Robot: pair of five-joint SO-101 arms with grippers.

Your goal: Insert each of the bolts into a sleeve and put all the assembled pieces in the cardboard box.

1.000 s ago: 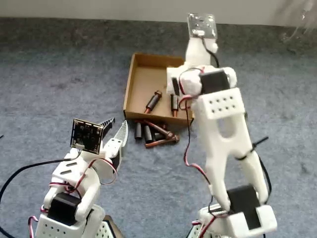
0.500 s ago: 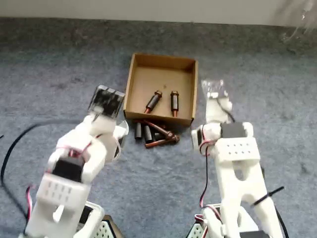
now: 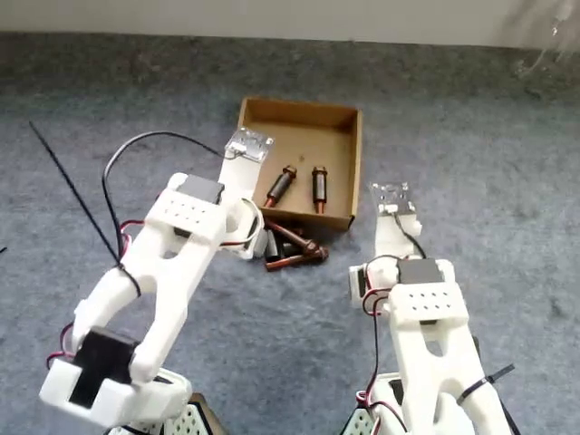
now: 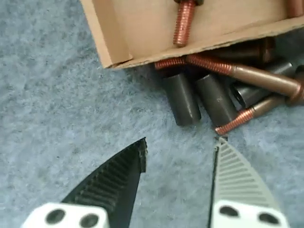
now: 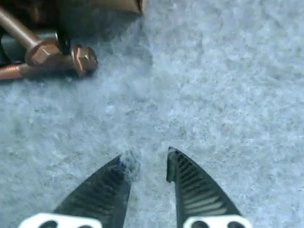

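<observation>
Left end effector has its jaws wide apart and holds nothing, tips low over the grey carpeted worktop. Just ahead of the tips lies the loose pile: three dark sleeves close together, and copper bolts lying across them. One bolt's threaded end is just beside the light finger. Beyond the pile is the cardboard box, near corner ahead of the dark finger.

Right end effector has its jaws slightly apart, empty, over bare worktop. Two hex bolt heads lie well ahead and to the side of the dark-finger tip.

In the high view the box holds two assembled pieces, apart from each other.

Versus a second ago: the right arm, then stretched over the box, has pulled back to the side of the pile. The left arm, then folded back, has swung forward to the pile. Box contents and pile look unchanged.
</observation>
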